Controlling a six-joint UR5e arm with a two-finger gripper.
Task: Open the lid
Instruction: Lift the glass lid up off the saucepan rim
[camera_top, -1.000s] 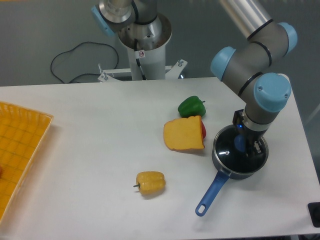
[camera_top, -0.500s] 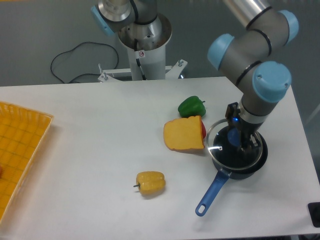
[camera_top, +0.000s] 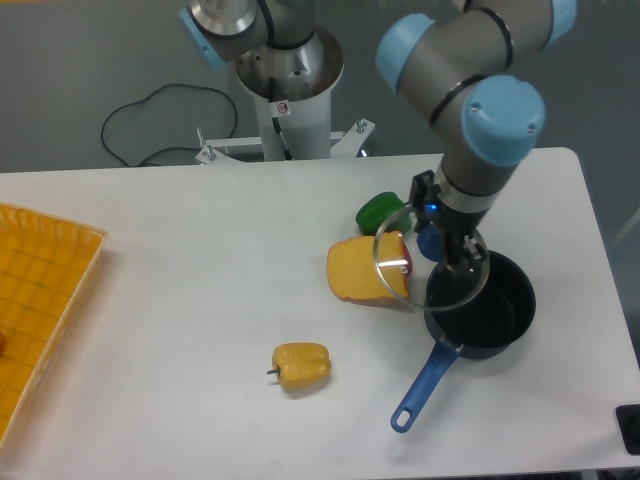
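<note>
Now the UR5e arm (camera_top: 470, 90), the largest item on view, has swung up and to the left from where it stood a second ago, its blue-capped wrist joint no longer low over the pot but raised above the table's (camera_top: 200, 250) white top. Next in size, the dark blue saucepan (camera_top: 485, 318) sits uncovered near the right edge, long blue handle pointing toward the front; half a second ago the glass was only tipped up off its rim, and a second ago it sat flat on it. Then the lid (camera_top: 400, 275) itself: clear disc with thin metal rim, now carried in the air, tilted, overlapping the saucepan's left rim in view and hanging partly over the yellow wedge-shaped piece (camera_top: 362, 270). The gripper (camera_top: 436, 242) points downward and is clamped on the lid's blue knob, fingers closed around it. Judged from this, the opening is essentially achieved; what remains is to set the lid down somewhere. Smaller items, unmoved: green bell pepper (camera_top: 380, 211) behind the wedge, partly screened by the lid; yellow bell pepper (camera_top: 301, 366) toward the front; orange basket (camera_top: 50, 300) at the left edge.
</note>
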